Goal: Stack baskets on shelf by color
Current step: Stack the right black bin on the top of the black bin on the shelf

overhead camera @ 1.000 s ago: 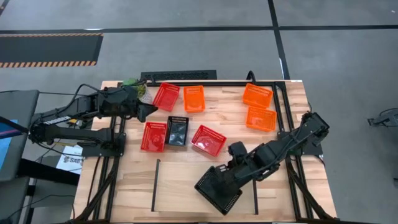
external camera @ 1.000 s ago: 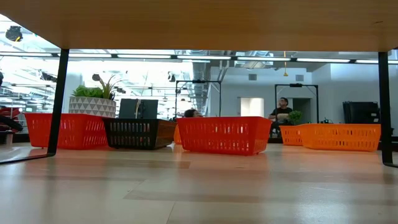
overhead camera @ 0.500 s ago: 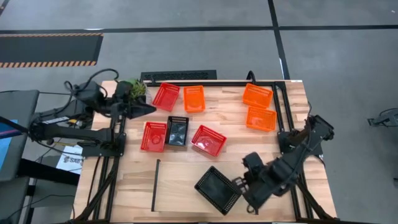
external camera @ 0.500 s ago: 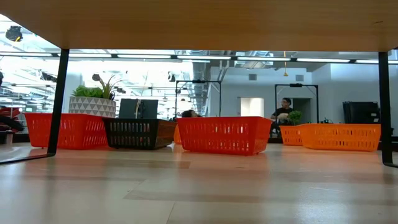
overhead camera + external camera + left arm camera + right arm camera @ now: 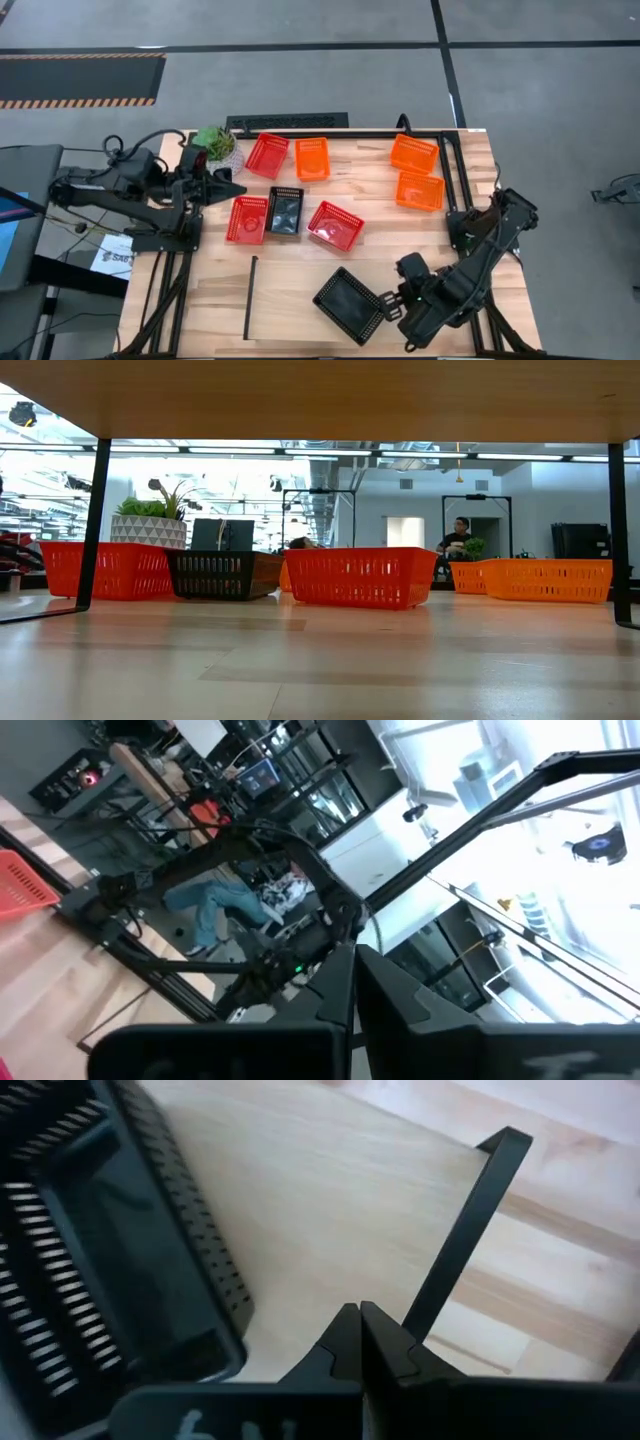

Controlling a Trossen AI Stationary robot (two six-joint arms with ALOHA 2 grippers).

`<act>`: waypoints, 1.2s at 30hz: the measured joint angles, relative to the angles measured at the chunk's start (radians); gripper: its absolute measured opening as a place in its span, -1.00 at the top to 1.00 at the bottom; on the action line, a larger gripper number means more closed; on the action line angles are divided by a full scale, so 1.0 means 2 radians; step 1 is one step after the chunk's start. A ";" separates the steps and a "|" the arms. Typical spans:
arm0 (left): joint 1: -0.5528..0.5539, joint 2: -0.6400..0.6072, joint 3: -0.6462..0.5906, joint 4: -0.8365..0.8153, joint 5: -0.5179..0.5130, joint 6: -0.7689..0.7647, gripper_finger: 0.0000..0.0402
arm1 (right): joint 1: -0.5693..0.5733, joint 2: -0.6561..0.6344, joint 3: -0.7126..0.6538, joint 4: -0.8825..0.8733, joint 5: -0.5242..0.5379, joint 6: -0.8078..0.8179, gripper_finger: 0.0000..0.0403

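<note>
Paper (image 5: 113, 258) beneath the left arm bears unreadable print.

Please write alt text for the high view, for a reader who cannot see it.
A black plastic mesh basket lies on the light wooden shelf board, with the right tool shut beside it. Three red and three orange baskets and another black one lie scattered behind on the table.

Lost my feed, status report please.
Both grippers shut, empty: left gripper beside plant, right gripper beside black basket on shelf. Nothing in the way.
</note>
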 joint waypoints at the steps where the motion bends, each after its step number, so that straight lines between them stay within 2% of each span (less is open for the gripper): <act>1: -0.010 0.000 0.000 0.000 -0.014 0.001 1.00 | 0.000 0.003 -0.004 -0.001 0.000 0.000 0.96; 6: -0.054 0.000 0.000 0.000 -0.067 0.003 1.00 | -0.005 0.003 -0.031 0.039 -0.006 -0.004 0.95; 12: -0.090 0.000 0.000 0.000 -0.120 0.004 1.00 | -0.006 0.003 -0.033 0.047 -0.004 -0.005 0.95; 21: -0.116 0.000 0.000 0.000 -0.149 0.011 1.00 | -0.032 0.004 -0.032 0.120 -0.001 -0.075 0.95; 28: -0.118 0.000 0.000 0.000 -0.153 0.013 1.00 | -0.072 0.011 -0.032 0.189 0.032 -0.171 0.95; 32: -0.118 0.000 0.000 0.000 -0.153 0.013 1.00 | -0.077 0.008 -0.010 0.146 0.066 -0.175 0.98; 36: -0.118 0.000 0.000 -0.002 -0.153 0.013 1.00 | -0.060 0.005 0.016 0.094 0.012 -0.143 0.98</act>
